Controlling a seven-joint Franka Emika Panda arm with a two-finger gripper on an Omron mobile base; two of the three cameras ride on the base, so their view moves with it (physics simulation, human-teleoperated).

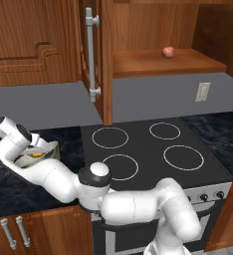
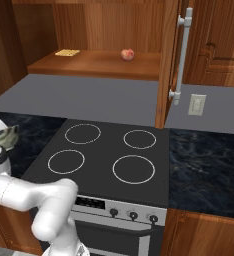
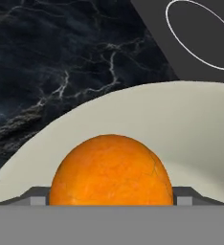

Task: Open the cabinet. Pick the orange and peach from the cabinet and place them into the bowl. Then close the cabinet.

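Hand view: we saw the gripper (image 3: 111, 201) with its two dark tips spread wide, one on each side of the orange (image 3: 111, 171). Whether the tips touched the fruit we could not tell. The orange sat inside the bowl (image 3: 181, 129), cream wall curving behind it. Beyond the rim we had dark marbled counter (image 3: 61, 52) and a corner of the stove (image 3: 200, 33) with one burner ring.

In the left base view we had the arm bent low to the left, hand over the bowl (image 1: 45, 153) on the counter just left of the stove (image 1: 148, 149); a sliver of orange (image 1: 37, 155) showed under the hand.

The cabinet (image 1: 153, 60) stood open, its left door (image 1: 91, 55) swung out with the long silver handle facing us. The peach (image 1: 168, 52) sat on the shelf, toward the right. In the right base view we saw the peach (image 2: 127, 54) mid-shelf and a flat yellow item (image 2: 67, 52) near the shelf's left end.
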